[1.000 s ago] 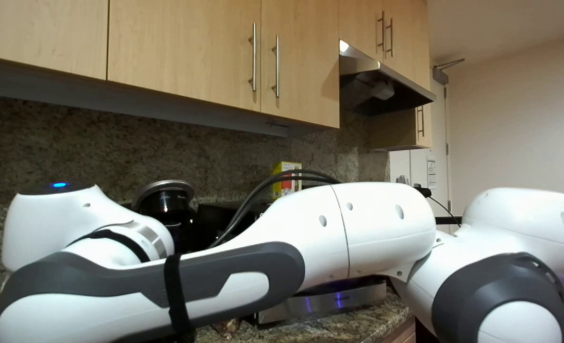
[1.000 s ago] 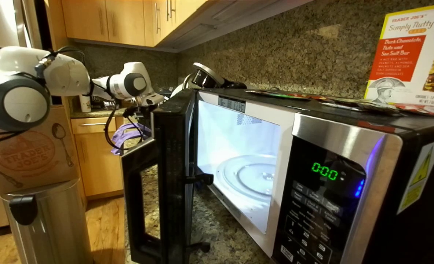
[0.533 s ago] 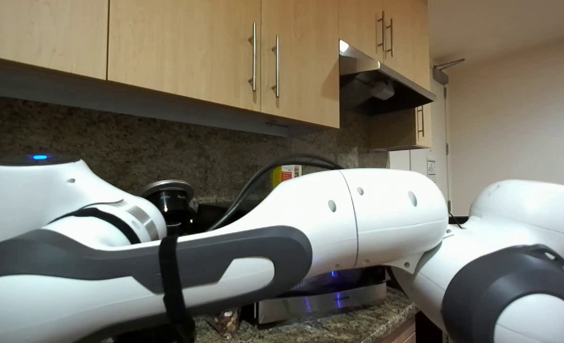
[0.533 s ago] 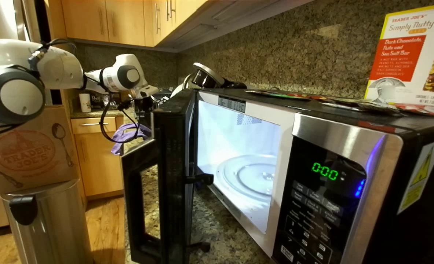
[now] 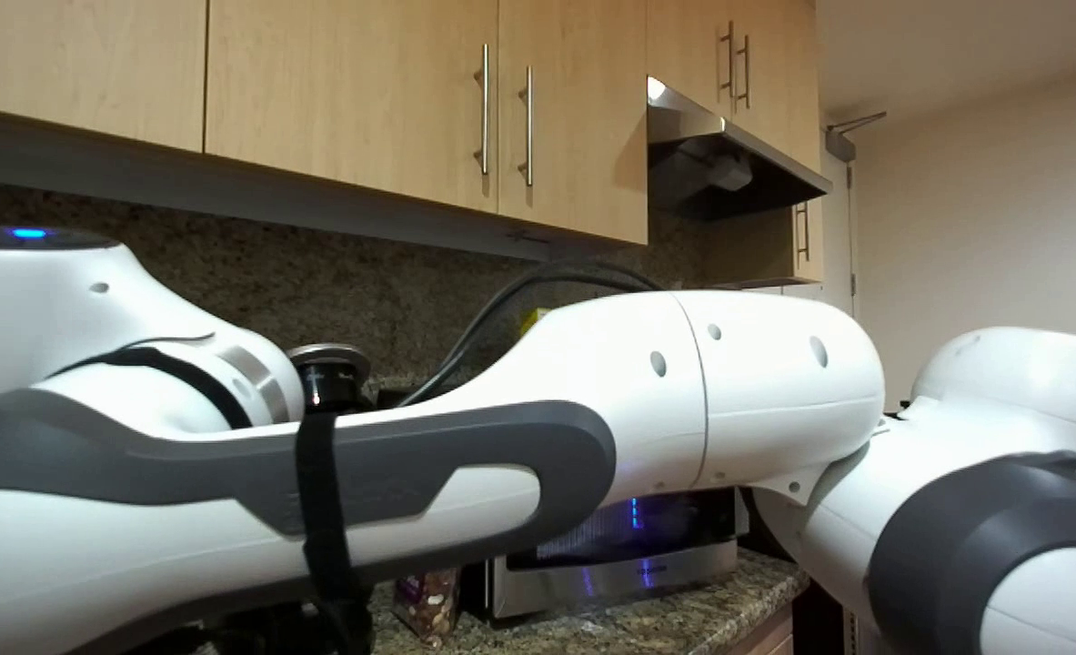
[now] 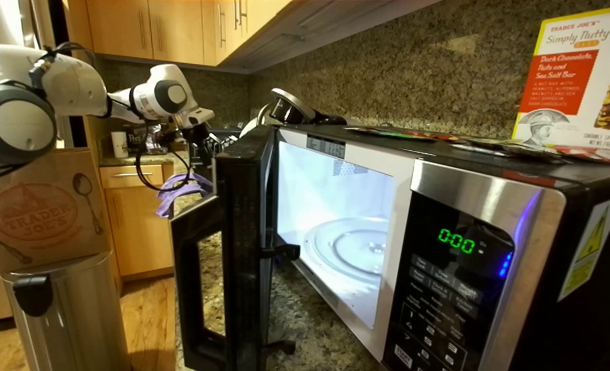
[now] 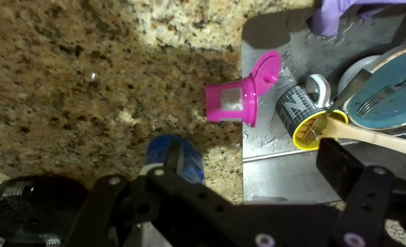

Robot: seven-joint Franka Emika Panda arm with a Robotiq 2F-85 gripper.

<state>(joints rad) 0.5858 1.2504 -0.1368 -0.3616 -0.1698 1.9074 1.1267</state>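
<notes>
My gripper (image 7: 256, 157) is open and empty in the wrist view, its fingers wide apart above the counter and sink. A blue bottle (image 7: 192, 161) shows below the left finger; contact cannot be told. A pink cup (image 7: 228, 103) with an open lid lies across the counter's edge at the sink. A dark gridded mug (image 7: 297, 106) with yellow rim lies tilted in the sink, holding a fork and a wooden utensil (image 7: 378, 137). A blue plate (image 7: 395, 99) with a fork is at right. In an exterior view the gripper (image 6: 199, 135) hangs beyond the microwave door.
A microwave (image 6: 485, 190) stands with its door (image 6: 243, 232) open and its inside lit. A bar box (image 6: 562, 77) and packets lie on top. A purple cloth (image 6: 183, 188) hangs at the counter edge. A paper bag (image 6: 42, 206) sits on a bin (image 6: 72, 314). Cabinets (image 5: 346, 100) hang above.
The arm has risen in both exterior views, and its wrist has moved up and toward the left of each picture. The microwave and the other things stay where they were.
</notes>
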